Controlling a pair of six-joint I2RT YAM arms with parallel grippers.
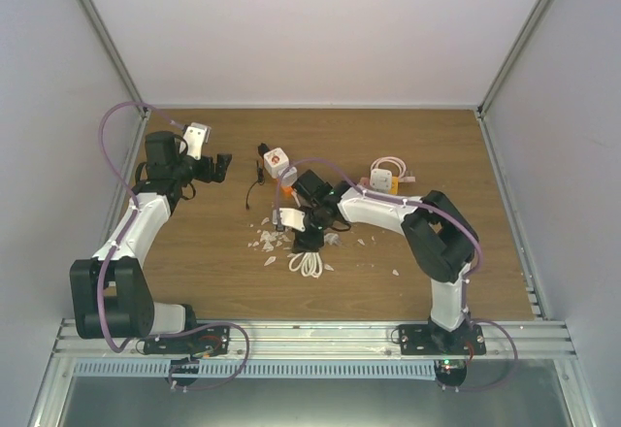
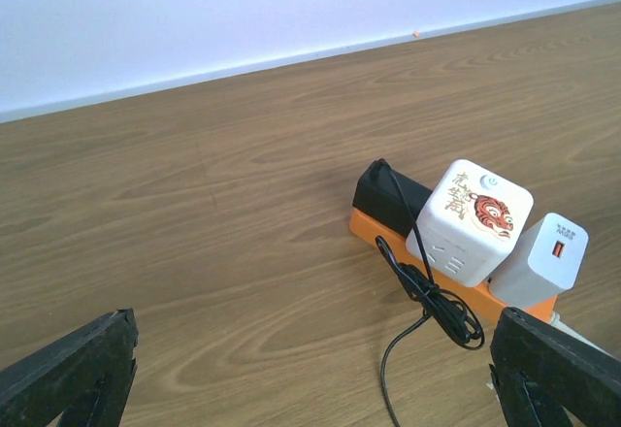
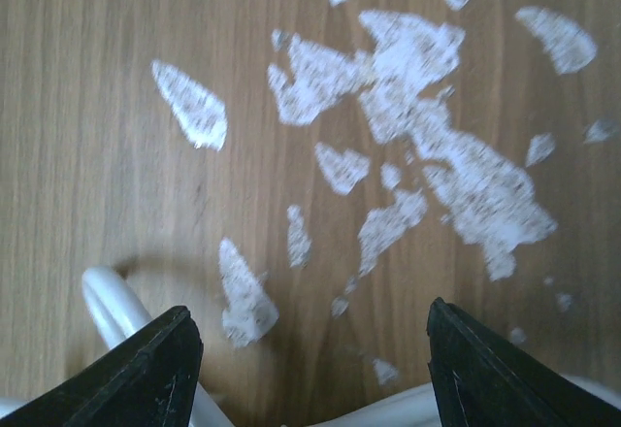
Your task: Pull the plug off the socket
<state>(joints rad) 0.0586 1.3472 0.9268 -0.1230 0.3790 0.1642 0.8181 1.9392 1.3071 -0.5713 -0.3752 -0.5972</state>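
Note:
An orange power strip [image 2: 383, 234] lies on the wooden table, right of centre in the left wrist view. Plugged into it are a black plug [image 2: 388, 197] with a bundled black cord [image 2: 441, 301], a white cube adapter [image 2: 469, 221] with a tiger picture, and a white charger [image 2: 548, 262]. In the top view the cube [image 1: 277, 159] sits at mid-table. My left gripper [image 1: 221, 167] [image 2: 315, 320] is open and empty, left of the strip and apart from it. My right gripper [image 1: 288, 220] [image 3: 310, 311] is open and empty, low over white scraps [image 3: 417, 126].
A coiled white cable [image 1: 307, 263] [image 3: 116, 306] lies just by the right gripper. A second white adapter with a pink cable [image 1: 384, 176] lies at the right. White walls enclose the table.

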